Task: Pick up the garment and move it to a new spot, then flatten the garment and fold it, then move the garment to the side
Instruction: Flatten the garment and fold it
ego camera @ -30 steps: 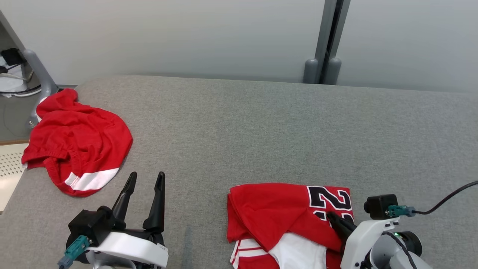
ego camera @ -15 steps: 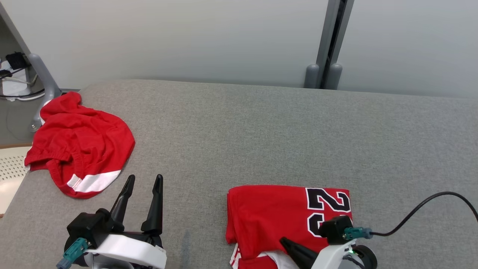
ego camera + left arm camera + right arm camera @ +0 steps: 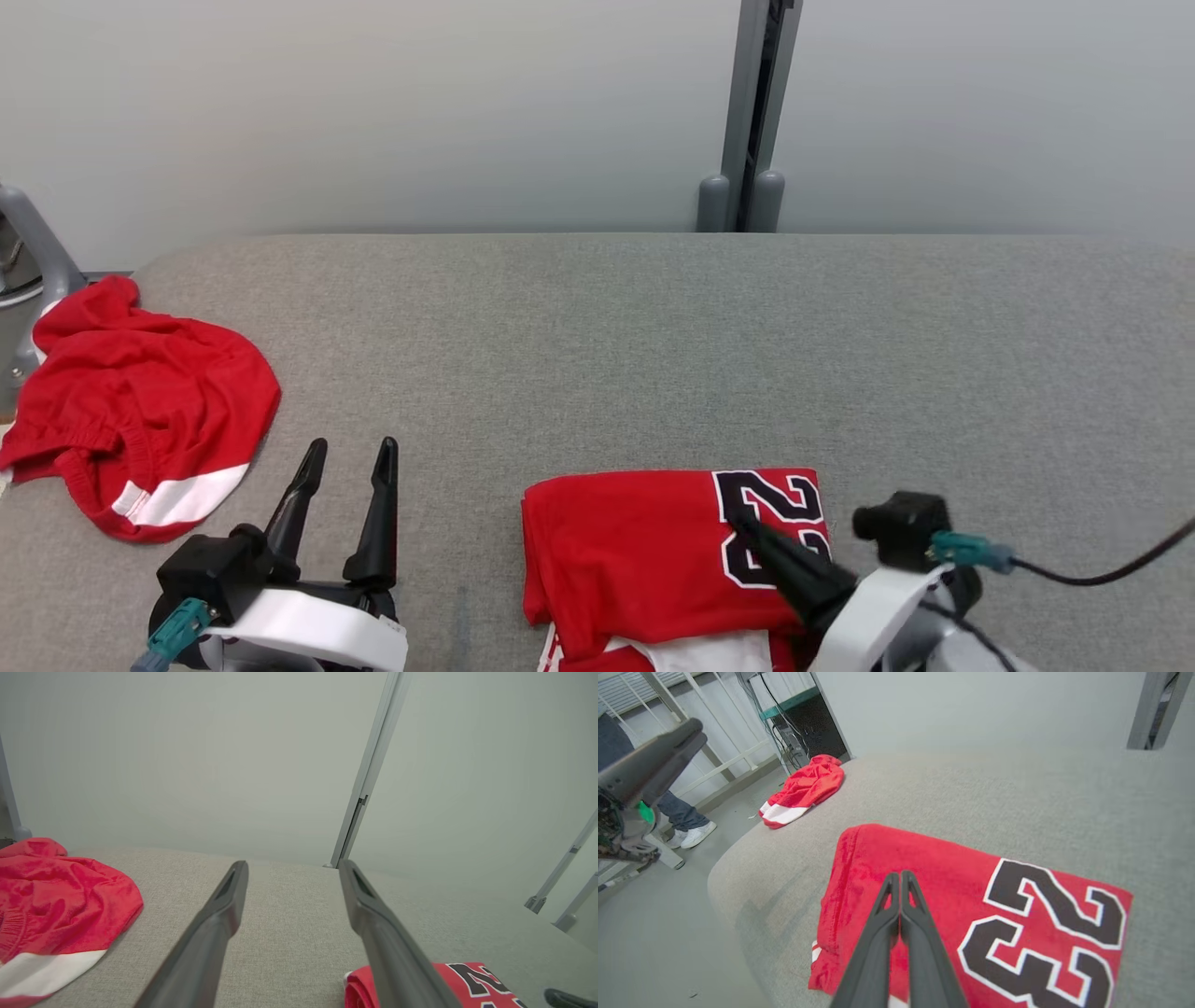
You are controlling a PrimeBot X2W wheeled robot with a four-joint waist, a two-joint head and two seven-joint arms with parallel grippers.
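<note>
- The right end effector, fingers clenched together and holding nothing, lies low over the folded garment. I cannot tell whether it touches.
- The garment lies directly under it, long axis left to right, so the right arm is nearer.
- The left end effector is spread wide and empty, well to the left.
- The garment is a neat red rectangle with a black, white-edged number, near the front edge of the grey bench.
- A crumpled red garment sits far left.

matt red cloth jersey on coarse grey, seemingly woven fabric tabletop
</note>
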